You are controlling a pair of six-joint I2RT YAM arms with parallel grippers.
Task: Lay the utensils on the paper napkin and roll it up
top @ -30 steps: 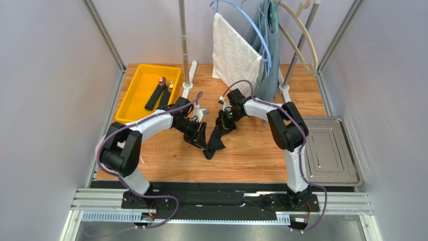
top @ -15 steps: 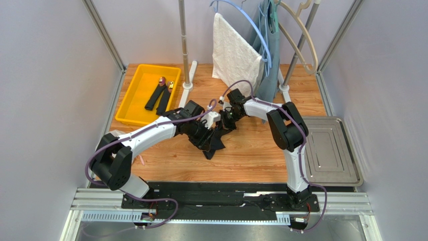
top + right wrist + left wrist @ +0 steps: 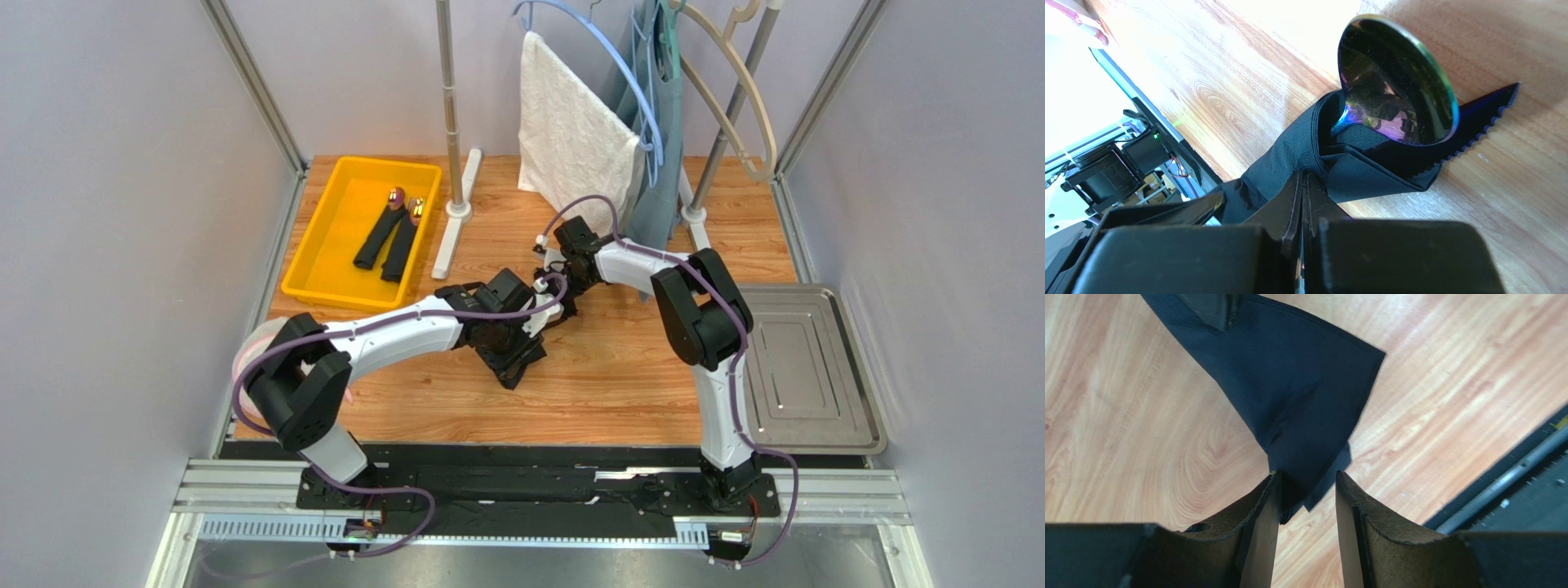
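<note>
The black paper napkin (image 3: 1364,174) is bunched around two utensils: a shiny purple-gold spoon head (image 3: 1398,79) and a thin blue serrated knife (image 3: 1484,119) stick out of its fold. My right gripper (image 3: 1303,177) is shut on the napkin's fold and holds it on the table. The napkin's lower corner (image 3: 1290,404) lies on the table below the fingers of my left gripper (image 3: 1307,481), which is open. In the top view both grippers, left (image 3: 521,341) and right (image 3: 555,288), meet mid-table. Two more utensil sets wrapped in black napkins lie in the yellow bin.
The yellow bin (image 3: 321,251) stands at the back left and a metal tray (image 3: 803,368) at the right edge. A white towel (image 3: 570,129) and a grey-blue garment (image 3: 656,147) hang on stands at the back. A stand's white foot (image 3: 449,235) lies beside the bin.
My left gripper has turned above the napkin's lower corner, jaws slightly narrower. The right gripper has stayed still, holding the napkin.
</note>
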